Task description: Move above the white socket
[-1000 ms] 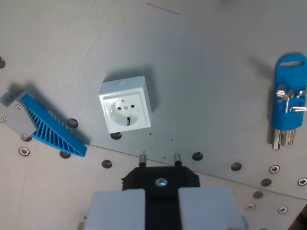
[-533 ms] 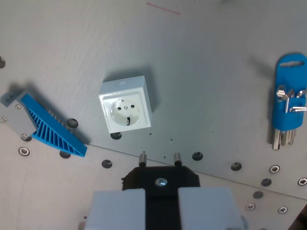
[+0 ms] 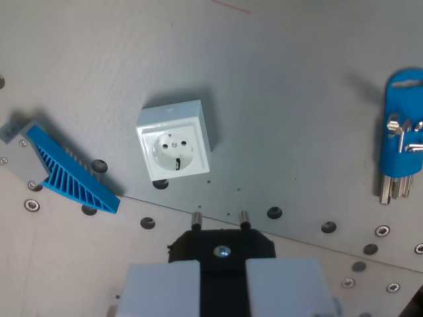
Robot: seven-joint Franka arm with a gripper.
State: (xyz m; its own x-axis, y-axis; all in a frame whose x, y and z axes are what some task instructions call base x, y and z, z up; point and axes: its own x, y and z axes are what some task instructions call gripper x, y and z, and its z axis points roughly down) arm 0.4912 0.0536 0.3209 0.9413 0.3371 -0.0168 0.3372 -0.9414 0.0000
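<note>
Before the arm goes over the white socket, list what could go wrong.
1. The black plug in the gripper has two pins pointing toward the socket; travelling too low might catch its raised edge.
2. The socket sits rotated relative to the pins, so hovering without turning may leave them misaligned.
3. The blue ribbed wedge lies nearby; overshooting that way risks bumping it.

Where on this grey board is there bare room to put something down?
Bare grey board lies between the white square socket and the blue key holder, and above the socket. The blue ribbed wedge and screw holes crowd the lower edge.

Wrist view looks straight down from above the claw (image 3: 220, 221) (bottom edge); grey table (image 3: 291, 112) fills it.
</note>
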